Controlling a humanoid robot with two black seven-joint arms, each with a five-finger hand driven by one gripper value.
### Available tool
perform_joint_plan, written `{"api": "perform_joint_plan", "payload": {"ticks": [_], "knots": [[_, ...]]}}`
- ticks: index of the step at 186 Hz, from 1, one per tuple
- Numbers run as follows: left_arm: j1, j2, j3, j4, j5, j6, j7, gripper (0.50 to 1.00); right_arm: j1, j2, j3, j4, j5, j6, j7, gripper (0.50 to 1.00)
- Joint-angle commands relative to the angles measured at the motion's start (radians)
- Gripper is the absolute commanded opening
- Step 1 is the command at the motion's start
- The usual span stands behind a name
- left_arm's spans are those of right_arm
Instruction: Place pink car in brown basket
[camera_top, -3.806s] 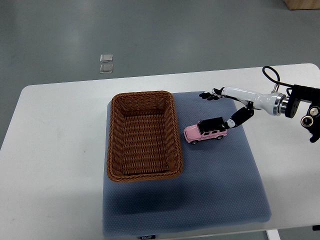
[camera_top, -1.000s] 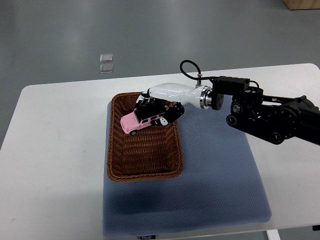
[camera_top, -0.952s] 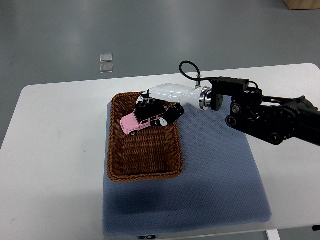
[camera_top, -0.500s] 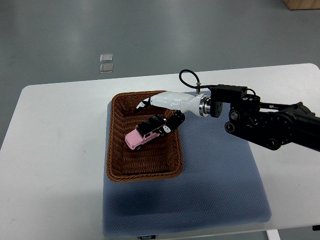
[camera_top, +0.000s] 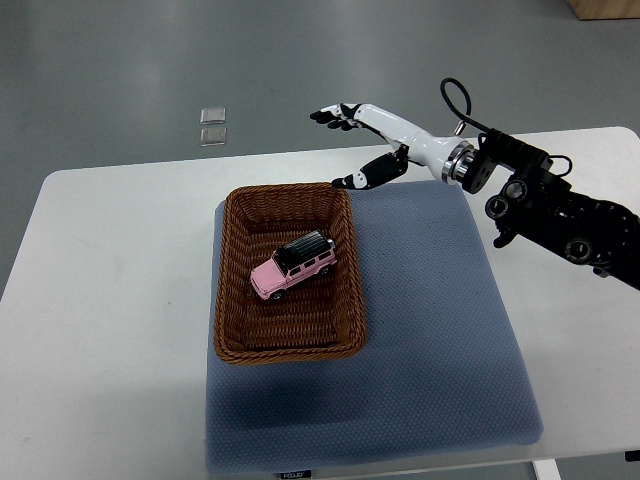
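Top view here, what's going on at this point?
The pink car lies inside the brown basket, resting on its wheels with nothing touching it. The right hand is open and empty, raised above the table's far edge beyond the basket's far right corner. The left arm is out of view. The placing looks done.

A glossy white shell is seen on the right hand (camera_top: 368, 142), smooth and rounded along its back, and it is finished with black fingers (camera_top: 335, 114) whose joints are banded in white. A separate black thumb segment with pale patches is picked out below the shell. At the wrist, a silver metal ring (camera_top: 460, 163) is fitted, and a thin black cable (camera_top: 457, 95) is looped up from it. Behind that, the forearm (camera_top: 560, 208) is built of matte black housings, and round screw recesses and small pale fasteners are dotted across its faces.
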Motion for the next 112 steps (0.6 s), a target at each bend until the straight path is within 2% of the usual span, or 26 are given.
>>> {"api": "perform_joint_plan", "payload": {"ticks": [1, 27, 65, 90, 99, 112], "knots": [[0.000, 0.000, -0.001, 0.000, 0.000, 0.000, 0.000, 1.000, -0.045, -0.007, 0.072, -0.043, 0.136, -0.003, -0.036, 0.866], [0.000, 0.000, -0.001, 0.000, 0.000, 0.000, 0.000, 1.000, -0.099, -0.007, 0.144, -0.100, 0.386, -0.006, -0.044, 0.866], [0.000, 0.000, -0.002, 0.000, 0.000, 0.000, 0.000, 1.000, -0.153, -0.017, 0.175, -0.126, 0.733, -0.009, -0.046, 0.866], [0.000, 0.000, -0.004, 0.000, 0.000, 0.000, 0.000, 1.000, -0.173, -0.022, 0.177, -0.128, 0.840, -0.034, -0.055, 0.868], [0.000, 0.000, -0.004, 0.000, 0.000, 0.000, 0.000, 1.000, -0.174, -0.022, 0.177, -0.128, 0.859, -0.044, -0.055, 0.895], [0.000, 0.000, -0.005, 0.000, 0.000, 0.000, 0.000, 1.000, -0.176, -0.022, 0.177, -0.128, 0.860, -0.061, -0.049, 0.905]]}}
